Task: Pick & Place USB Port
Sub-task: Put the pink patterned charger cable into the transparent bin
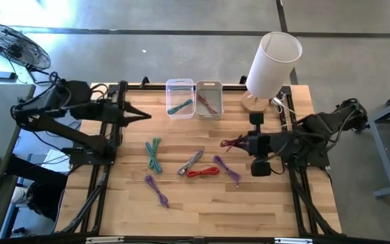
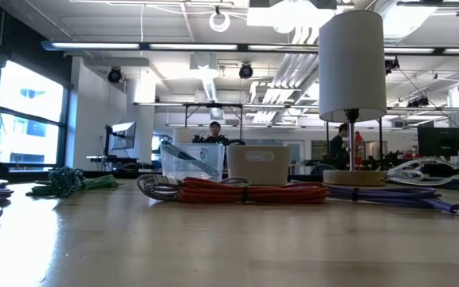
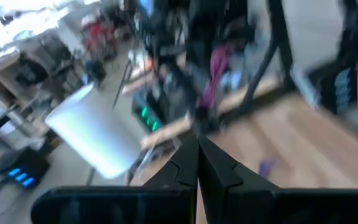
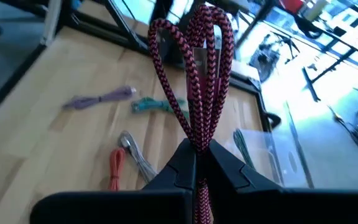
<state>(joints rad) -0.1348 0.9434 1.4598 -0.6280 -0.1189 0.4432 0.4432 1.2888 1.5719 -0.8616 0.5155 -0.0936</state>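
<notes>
Nearest the right wrist camera, the right pincer [image 4: 196, 155] is closed tight on a maroon braided cable [image 4: 199, 68], its looped coils standing up past the fingertips. In the high view that pincer [image 1: 244, 144] sits right of centre, above the table [image 1: 276, 210], with the cable [image 1: 231, 144] trailing toward the middle. Farther off on the wood lie loose cables: a red one [image 1: 203, 173], a grey one [image 1: 191, 161], two purple ones [image 1: 227, 169] [image 1: 157, 190] and a teal-green bundle [image 1: 154, 154]. At the top centre stand a clear bin [image 1: 180, 98] with a teal cable inside and a white bin [image 1: 209, 99] with a red one; a white lamp [image 1: 272, 64] stands to their right. The left pincer [image 1: 143, 116] waits at left of centre, its fingers pressed together on nothing. My worry is the grip: it holds only the base of the loops, so the floppy coils could snag a bin rim or spill outside on release, and the lamp is close to the path. The right wrist view and the high view show the clamp on the cable; the low view shows neither arm, only the cables, bins and lamp, with people far behind; the high view alone gives the layout.
</notes>
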